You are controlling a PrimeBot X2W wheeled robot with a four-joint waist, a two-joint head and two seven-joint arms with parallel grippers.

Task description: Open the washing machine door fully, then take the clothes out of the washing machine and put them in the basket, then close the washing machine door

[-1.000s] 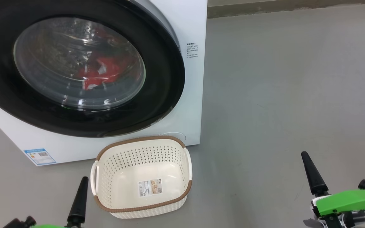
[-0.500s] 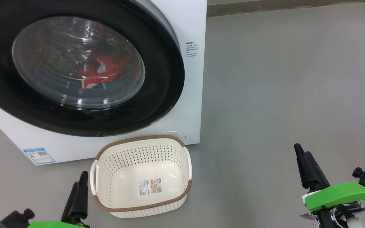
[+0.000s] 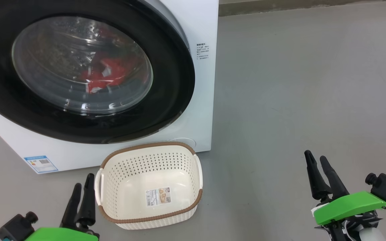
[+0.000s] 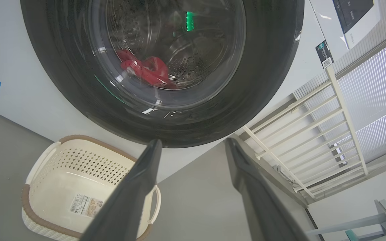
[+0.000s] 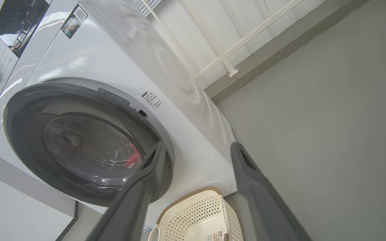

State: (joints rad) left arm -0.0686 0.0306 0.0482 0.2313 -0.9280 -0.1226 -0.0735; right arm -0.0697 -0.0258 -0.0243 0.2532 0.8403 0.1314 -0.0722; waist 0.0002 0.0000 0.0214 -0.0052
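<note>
The white washing machine (image 3: 199,110) stands at the upper left, its door (image 3: 176,83) lying against the front. Red clothes (image 3: 111,72) show through the glass, down in the drum. The cream basket (image 3: 149,160) with a brown rim sits on the floor right before the machine, holding just a paper label. My left gripper (image 3: 83,182) hovers open beside the basket's left handle. My right gripper (image 3: 315,156) is open over bare floor, far right of the basket. The left wrist view looks up past the open left gripper (image 4: 193,144) at the door (image 4: 266,83), clothes (image 4: 146,68) and basket (image 4: 45,160).
Grey floor (image 3: 297,83) stretches to the right of the machine, up to a skirting strip (image 3: 297,6) at the back. A white railing (image 4: 313,134) and window blinds stand beyond the machine's side. The control panel (image 5: 15,23) with a dial sits above the door.
Both wrists have turned, so each gripper shows two fingers instead of one. The right gripper has drifted left and slightly up the view. Door, clothes and basket are unmoved.
</note>
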